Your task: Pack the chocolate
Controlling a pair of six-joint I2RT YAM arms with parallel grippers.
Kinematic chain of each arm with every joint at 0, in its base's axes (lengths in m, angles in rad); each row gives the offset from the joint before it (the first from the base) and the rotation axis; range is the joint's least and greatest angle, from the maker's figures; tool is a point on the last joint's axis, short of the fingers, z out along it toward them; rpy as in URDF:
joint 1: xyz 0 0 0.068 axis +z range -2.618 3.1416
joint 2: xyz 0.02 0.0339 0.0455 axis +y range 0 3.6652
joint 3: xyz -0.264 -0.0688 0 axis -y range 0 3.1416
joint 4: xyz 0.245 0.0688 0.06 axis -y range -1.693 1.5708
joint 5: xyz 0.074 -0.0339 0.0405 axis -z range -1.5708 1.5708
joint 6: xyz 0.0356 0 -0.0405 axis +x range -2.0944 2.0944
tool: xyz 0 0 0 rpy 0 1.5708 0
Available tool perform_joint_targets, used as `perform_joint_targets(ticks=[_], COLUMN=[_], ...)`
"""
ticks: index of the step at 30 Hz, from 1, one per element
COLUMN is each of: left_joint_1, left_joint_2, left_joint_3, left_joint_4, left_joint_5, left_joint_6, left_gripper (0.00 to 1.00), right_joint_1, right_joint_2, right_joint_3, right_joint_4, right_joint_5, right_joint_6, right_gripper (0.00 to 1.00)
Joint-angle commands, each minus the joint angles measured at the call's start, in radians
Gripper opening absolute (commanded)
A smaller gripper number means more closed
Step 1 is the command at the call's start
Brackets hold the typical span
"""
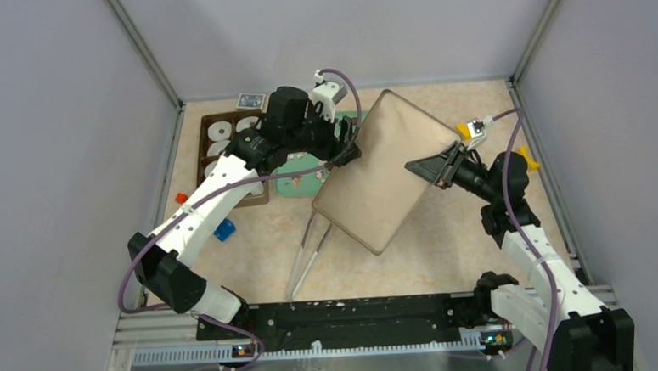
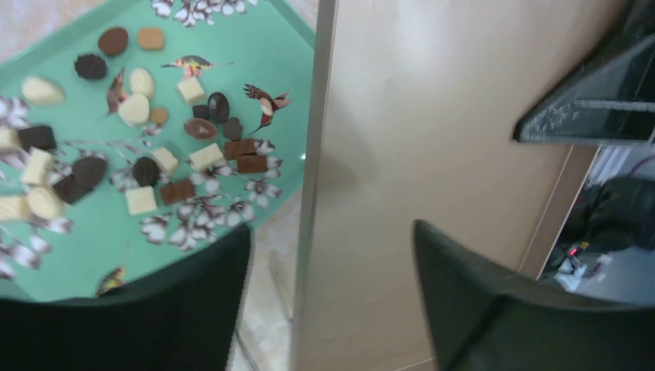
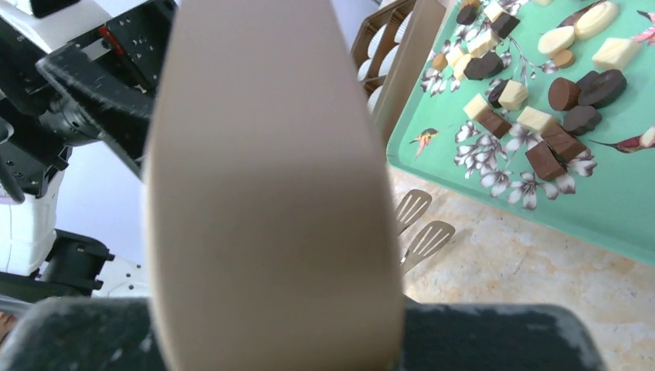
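A tan panel is lying askew over the middle of the table, hiding much of a green tray. The left gripper is sitting at the panel's far-left edge, and the right gripper is reaching onto its right edge. Metal tongs are lying just beside its near-left edge. A brown tray of white cups is resting at far left, with a red block and a blue block sitting nearer.

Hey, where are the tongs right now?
Top view: the tongs lie on the table, left of centre, just in front of the tan panel's near corner.
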Motion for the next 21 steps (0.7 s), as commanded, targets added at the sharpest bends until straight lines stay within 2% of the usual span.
perform_joint_targets(ticks=[1,2,3,7,10,14,16,18,21], left_joint_1=[0.033,0.048,0.069,0.195,0.224,0.224,0.222,0.222,0.222], left_joint_2=[-0.03,-0.031,-0.033,-0.049,-0.049,-0.054,-0.074,-0.105,-0.143], left_joint_3=[0.056,0.054,0.048,-0.01,-0.035,-0.075,-0.116,-0.166,-0.208], left_joint_4=[0.031,0.021,0.014,0.013,-0.024,-0.088,-0.079,-0.037,-0.01], left_joint_5=[0.098,0.106,0.139,0.367,0.502,0.602,0.701,0.797,0.802], left_joint_6=[-0.034,-0.031,-0.03,-0.034,0.011,0.062,0.057,0.043,0.025], left_gripper=[0.92,0.98,0.99,0.99,0.99,0.99,0.99,0.99,0.99], right_joint_1=[-0.007,-0.006,-0.007,-0.006,-0.006,-0.001,0.008,0.024,0.044], right_joint_2=[-0.003,-0.004,-0.003,0.028,0.069,0.155,0.202,0.252,0.332], right_joint_3=[0.015,0.017,0.019,0.032,0.043,0.056,0.062,0.06,0.068], right_joint_4=[0.073,0.074,0.077,0.132,0.205,0.406,0.521,0.724,0.942], right_joint_5=[-0.042,-0.052,-0.064,-0.163,-0.252,-0.329,-0.367,-0.4,-0.426], right_joint_6=[0.015,0.006,0.0,-0.013,-0.016,0.044,0.094,0.182,0.306], right_gripper=[0.0,0.0,0.0,0.0,0.0,0.0,0.0,0.0,0.0])
